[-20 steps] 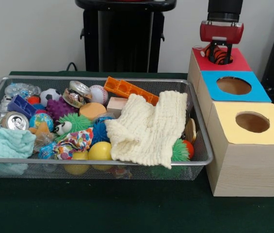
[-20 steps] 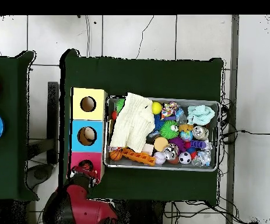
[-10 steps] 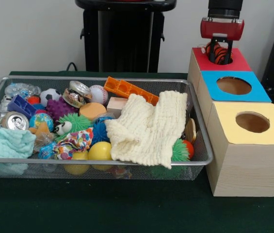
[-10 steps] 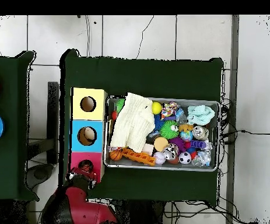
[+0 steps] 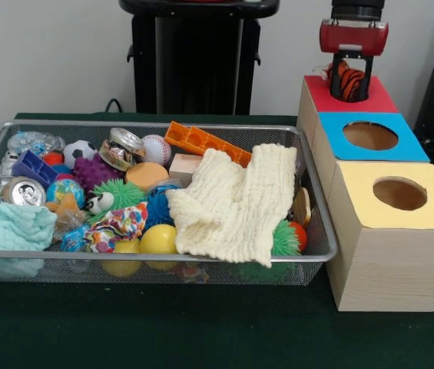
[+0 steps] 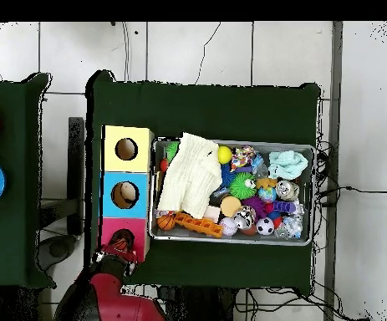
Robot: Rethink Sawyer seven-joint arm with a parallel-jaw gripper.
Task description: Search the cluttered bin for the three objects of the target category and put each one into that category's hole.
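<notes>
Orange-black striped plush toy — red-topped box [image 5: 370,100].

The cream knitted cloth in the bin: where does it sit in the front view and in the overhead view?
Front view: the cream cloth is draped over the toys in the right half of the wire bin, reaching its near rim.
Overhead view: the cream cloth lies at the bin's left end, next to the boxes.
Shared landmark: the orange brick beside the cloth.

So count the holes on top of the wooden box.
3: the yellow hole nearest the camera, the blue hole in the middle, and the red hole farthest, partly hidden by the gripper and its striped object.
</notes>
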